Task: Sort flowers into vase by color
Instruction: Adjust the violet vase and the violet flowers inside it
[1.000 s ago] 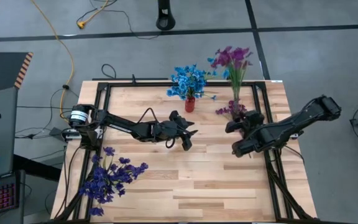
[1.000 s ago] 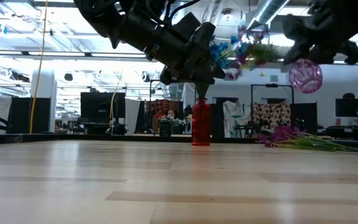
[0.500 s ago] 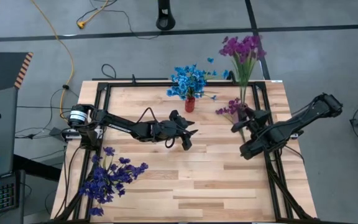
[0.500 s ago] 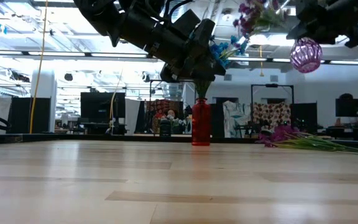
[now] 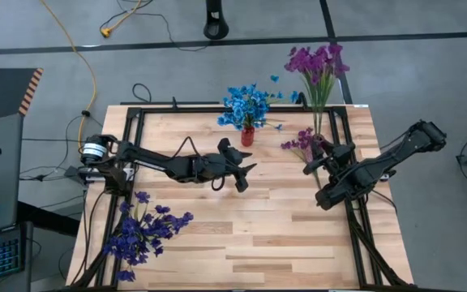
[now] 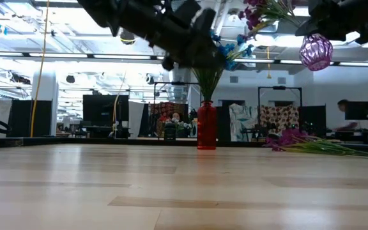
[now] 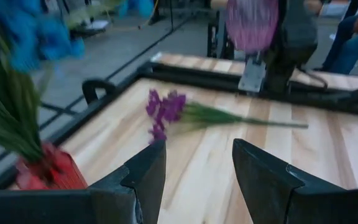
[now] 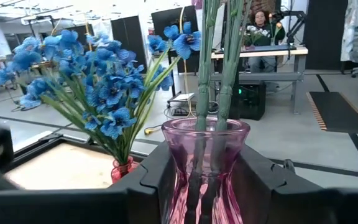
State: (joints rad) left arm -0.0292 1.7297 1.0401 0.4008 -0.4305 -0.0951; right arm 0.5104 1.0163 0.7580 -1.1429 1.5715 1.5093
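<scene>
My right gripper is shut on a pink glass vase, raised over the table's right side; magenta flowers stand in the vase. A small red vase full of blue flowers stands on its base at the far middle. My left gripper hangs open and holds nothing, just on the near side of the red vase. A loose magenta flower lies flat on the wood beside the right arm. Indigo flowers lie in a heap at the near left. My right gripper pinches the pink vase's body between its two fingers, below the flared rim. The fingers reach in level. The vase is lifted clear of the table, with the stems leaning out of its mouth toward the far edge.
A black metal frame runs around the tabletop. Bare wood lies open across the near middle. Beyond the far edge are cables on the floor and a room with desks, where a person sits.
My right gripper has risen and turned with the pink vase; the magenta flowers still point past the far edge. My left gripper has risen a little, still open.
</scene>
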